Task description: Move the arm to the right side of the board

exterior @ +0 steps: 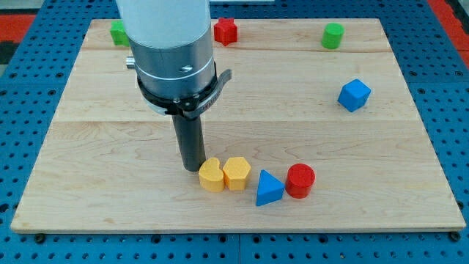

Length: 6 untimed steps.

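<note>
Here, my tip (193, 169) is set on bench (110, 191), touching yellow block (211, 176) from view's left. No fingers fitted; nothing grasped. Blocks judged light, rigid, easily slid; right side reached by skirting row.

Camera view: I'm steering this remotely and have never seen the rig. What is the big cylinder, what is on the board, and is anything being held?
There is one picture, from a camera looking down at a wooden board. The big white and metal cylinder is the arm's end; it holds nothing. It only pushes with a dark rod, and my tip rests just left of two yellow blocks at the view's bottom. Next to them, rightward, sit a blue triangular block and a red cylinder. Farther right is a blue cube-like block. Along the top lie a green block, a red star-like block and a green cylinder.
</note>
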Motion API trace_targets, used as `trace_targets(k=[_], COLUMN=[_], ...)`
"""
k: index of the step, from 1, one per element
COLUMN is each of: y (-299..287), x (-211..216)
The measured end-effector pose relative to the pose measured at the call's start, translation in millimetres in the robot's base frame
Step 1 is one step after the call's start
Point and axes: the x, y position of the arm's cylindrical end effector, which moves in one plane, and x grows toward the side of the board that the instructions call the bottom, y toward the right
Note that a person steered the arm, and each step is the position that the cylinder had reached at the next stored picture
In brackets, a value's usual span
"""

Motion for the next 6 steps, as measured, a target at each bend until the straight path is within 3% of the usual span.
trace_targets(k=[1, 4, 5, 6], y=[19, 238, 324, 315], x=[-51, -213, -211, -177])
